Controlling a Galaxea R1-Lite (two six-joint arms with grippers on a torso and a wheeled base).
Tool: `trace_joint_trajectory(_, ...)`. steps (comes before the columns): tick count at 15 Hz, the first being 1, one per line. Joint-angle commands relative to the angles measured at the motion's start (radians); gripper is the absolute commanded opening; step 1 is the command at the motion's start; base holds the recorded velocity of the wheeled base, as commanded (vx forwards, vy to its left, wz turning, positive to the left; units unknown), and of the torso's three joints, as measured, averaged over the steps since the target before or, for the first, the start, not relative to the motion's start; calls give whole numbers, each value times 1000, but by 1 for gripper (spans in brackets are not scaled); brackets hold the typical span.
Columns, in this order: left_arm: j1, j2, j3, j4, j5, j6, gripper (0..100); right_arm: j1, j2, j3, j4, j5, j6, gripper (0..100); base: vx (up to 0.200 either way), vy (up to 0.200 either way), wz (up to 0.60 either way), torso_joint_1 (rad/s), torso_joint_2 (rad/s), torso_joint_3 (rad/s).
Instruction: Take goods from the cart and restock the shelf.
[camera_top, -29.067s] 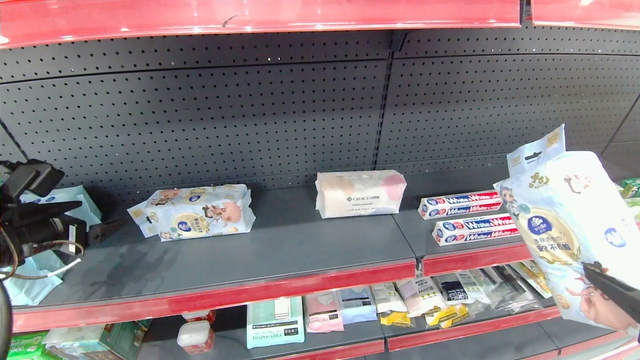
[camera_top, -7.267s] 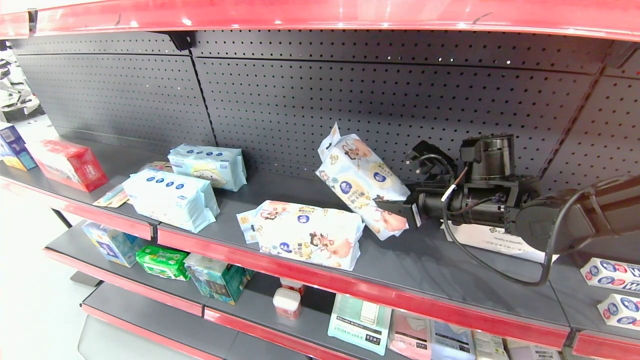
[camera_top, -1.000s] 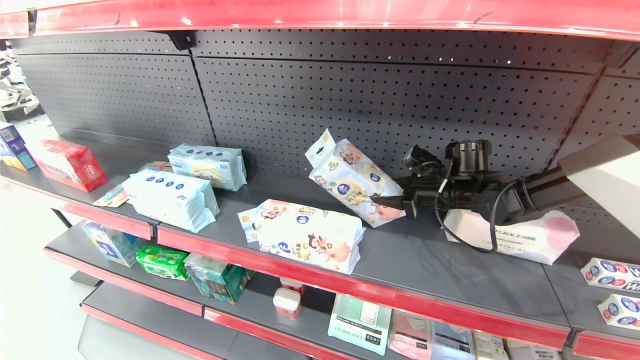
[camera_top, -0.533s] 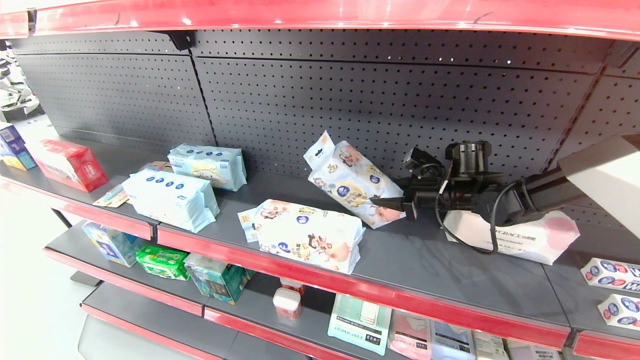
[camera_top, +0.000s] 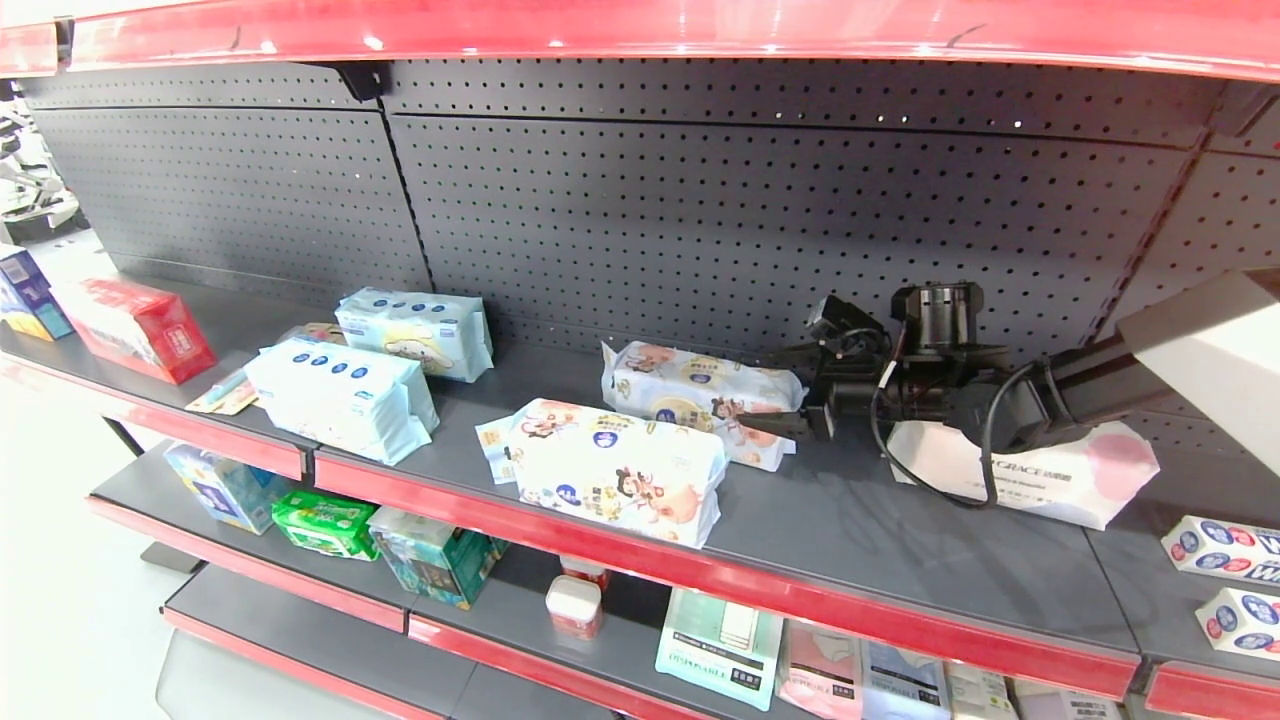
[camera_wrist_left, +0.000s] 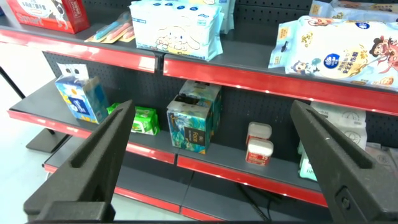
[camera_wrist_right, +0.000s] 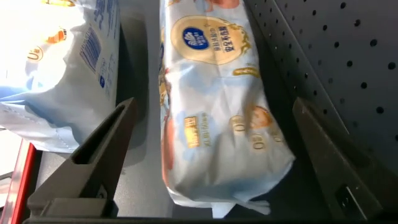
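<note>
Nearest, the left gripper (camera_wrist_left: 211, 107) hangs before the lower shelves, jaws spread and empty. The front wipes pack (camera_top: 615, 470) sits at the shelf (camera_top: 850, 520) lip. Just behind it, the placed wipes pack (camera_top: 700, 398) lies flat, long axis along the shelf, one end pointing into the right gripper (camera_top: 778, 392), whose spread jaws flank it, gripping nothing. Risk: a skewed withdrawal may snag the soft wrapper and slew the pack against its neighbour.

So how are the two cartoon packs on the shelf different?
The back cartoon pack lies by the pegboard wall, the front cartoon pack by the shelf's red edge. The back one sits inside the open right claw; nothing grips the front one. Both lie flat with cartoon pictures.
</note>
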Motion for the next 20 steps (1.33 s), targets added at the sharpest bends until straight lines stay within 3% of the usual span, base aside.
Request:
trace_joint_trajectory(1, 1, 0, -1, 0, 1, 0, 100, -1, -8, 0, 1, -10, 2, 100, 0, 0, 0, 0, 0, 0)
trace_joint_trajectory(8, 1, 0, 1, 0, 0, 0, 100, -1, -107, 114, 1, -83, 31, 100, 0, 0, 0, 0, 0, 0)
trace_joint_trajectory(13, 1, 0, 1, 0, 1, 0, 100, 19, -99, 114, 1, -177, 28, 100, 0, 0, 0, 0, 0, 0)
trace_joint_trajectory(20, 1, 0, -1, 0, 1, 0, 100, 3, -116, 144, -29, -217, 37, 100, 0, 0, 0, 0, 0, 0)
